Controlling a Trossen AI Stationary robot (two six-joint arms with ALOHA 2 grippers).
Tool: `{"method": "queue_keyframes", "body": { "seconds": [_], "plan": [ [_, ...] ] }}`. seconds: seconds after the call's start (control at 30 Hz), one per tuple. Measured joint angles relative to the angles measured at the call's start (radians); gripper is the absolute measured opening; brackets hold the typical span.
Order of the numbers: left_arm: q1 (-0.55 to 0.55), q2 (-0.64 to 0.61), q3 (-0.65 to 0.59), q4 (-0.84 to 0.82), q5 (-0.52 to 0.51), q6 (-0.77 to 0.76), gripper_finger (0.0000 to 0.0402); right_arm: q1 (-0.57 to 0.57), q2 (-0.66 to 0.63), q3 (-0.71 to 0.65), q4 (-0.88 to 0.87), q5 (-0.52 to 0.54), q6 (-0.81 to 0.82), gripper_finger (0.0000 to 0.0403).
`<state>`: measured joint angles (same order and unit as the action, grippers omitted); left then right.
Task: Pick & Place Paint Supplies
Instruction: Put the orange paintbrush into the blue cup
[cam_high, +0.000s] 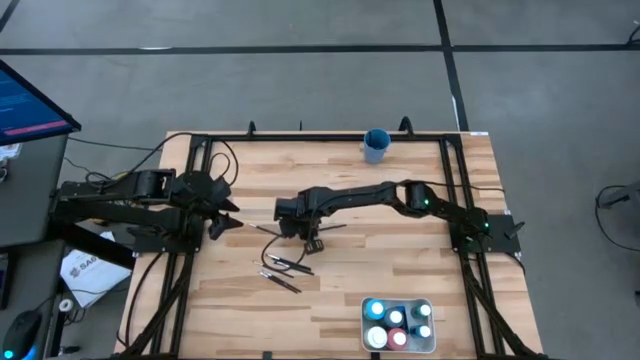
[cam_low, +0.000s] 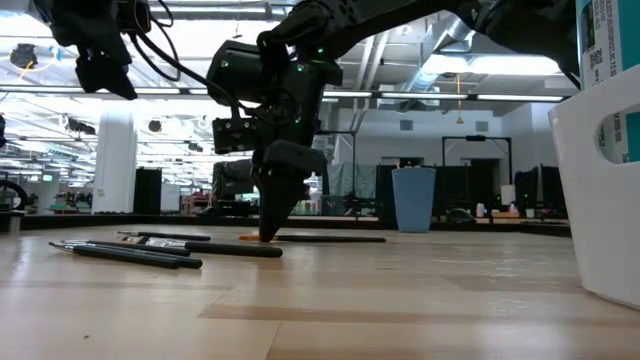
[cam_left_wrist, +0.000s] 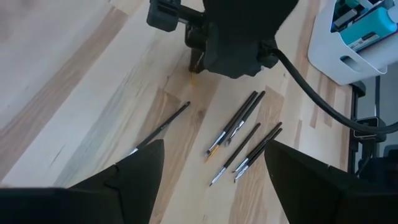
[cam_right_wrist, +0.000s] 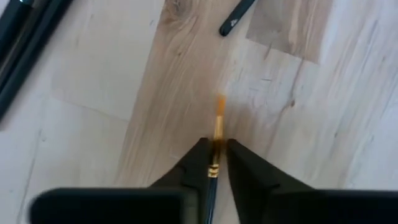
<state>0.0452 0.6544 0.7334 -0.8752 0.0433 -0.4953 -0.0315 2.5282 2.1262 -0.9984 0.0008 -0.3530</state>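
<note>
Several thin dark paintbrushes (cam_left_wrist: 239, 137) lie loose on the wooden table (cam_high: 400, 260), and one more (cam_left_wrist: 163, 126) lies apart from them. My right gripper (cam_right_wrist: 214, 148) points down at the table's middle, shut on one paintbrush with an orange tip (cam_right_wrist: 219, 109). At the table's left side my left gripper (cam_left_wrist: 211, 186) hangs open above the brushes with nothing between its fingers. Paint bottles (cam_high: 385, 325) with light caps stand in the white tray (cam_high: 428, 345). My right gripper pinches the paintbrush just behind its orange bristles, at the metal collar (cam_right_wrist: 213, 168), between its two fingertips. The fingers (cam_low: 270, 225) come from above, pointing down, and stand across the brush. The brush lies level on the table, its handle (cam_low: 320, 239) stretched along the wood.
A blue cup (cam_high: 377, 146) stands at the table's far edge. The white tray sits at the near right. Black frame rails (cam_high: 455, 190) run along the table's left and right sides. Bare wood lies between the brushes and the cup.
</note>
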Motion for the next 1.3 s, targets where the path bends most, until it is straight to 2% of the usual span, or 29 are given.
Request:
{"method": "queue_keyframes", "body": {
  "seconds": [0.07,0.27,0.47,0.53,0.9,1.13,1.3],
  "plan": [
    [0.000,0.000,0.000,0.003,0.000,0.000,0.0269,0.004,0.000,0.000,0.001,0.008,0.000,0.0013],
    [0.000,0.000,0.000,0.003,0.000,0.000,0.0269,0.018,0.000,0.000,0.003,0.048,0.023,0.0004],
    [0.000,0.000,0.000,0.003,0.000,0.000,0.0269,-0.012,-0.049,-0.011,0.041,-0.069,0.136,0.0002],
    [0.000,0.000,0.000,0.004,0.000,0.000,0.0269,-0.025,-0.065,-0.013,0.072,-0.064,0.166,0.0001],
    [0.000,0.000,0.000,0.010,-0.021,0.020,0.0269,-0.119,-0.324,-0.010,0.179,-0.098,0.204,0.0000],
    [0.000,0.000,0.000,0.026,-0.069,0.026,0.0269,-0.232,-0.508,-0.005,0.247,-0.093,0.223,0.0000],
    [0.000,0.000,0.000,0.033,-0.079,0.027,0.0269,-0.322,-0.632,-0.005,0.228,-0.052,0.203,0.0000]
  ]
}}
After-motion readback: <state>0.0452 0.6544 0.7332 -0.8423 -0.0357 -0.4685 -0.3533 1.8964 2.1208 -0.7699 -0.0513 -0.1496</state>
